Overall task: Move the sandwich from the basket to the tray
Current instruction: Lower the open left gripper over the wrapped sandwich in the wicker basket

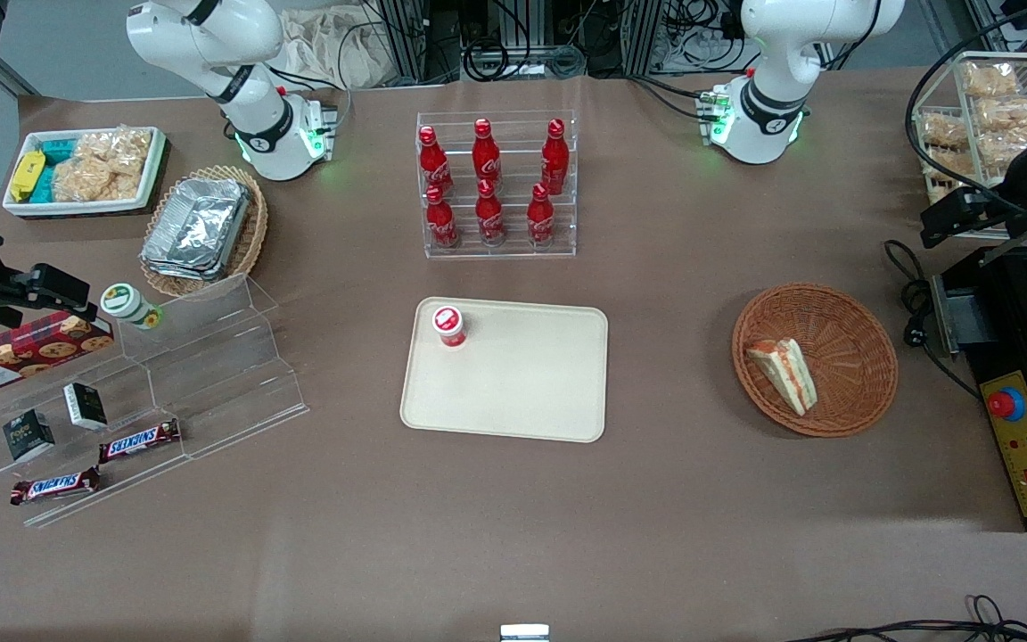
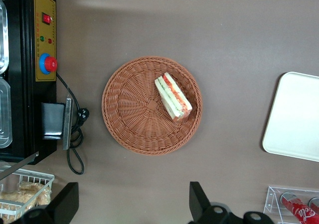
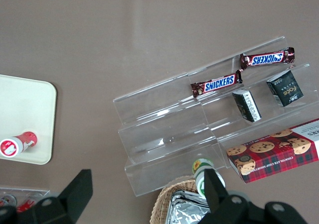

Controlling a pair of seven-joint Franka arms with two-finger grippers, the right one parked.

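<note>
From the front, the small wedge sandwich of white bread with red and green layers (image 1: 783,374) lies in the round reddish-brown woven basket (image 1: 852,334), on the side of the basket nearer the tray. The flat cream plastic tray with rounded corners (image 1: 522,379) sits on the brown table (image 1: 513,535), well apart from the basket, toward the parked arm's end. A little red can with a white top (image 1: 448,325) stands on a corner of the tray. Six red soda bottles (image 1: 488,183) stand in a clear rack farther from the camera than the tray. The black gripper (image 1: 950,223) of the working arm hangs high at the working arm's end of the table, farther from the camera than the basket. From the working arm's wrist, the gripper (image 2: 133,204) shows two black fingers (image 2: 199,200) spread wide apart with nothing between them. The sandwich (image 2: 173,96) rests in the basket (image 2: 129,124), off its middle and tipped at a slant. An edge of the tray (image 2: 294,117) shows near it. A black box with a red button (image 2: 35,69) sits beside the basket.
</note>
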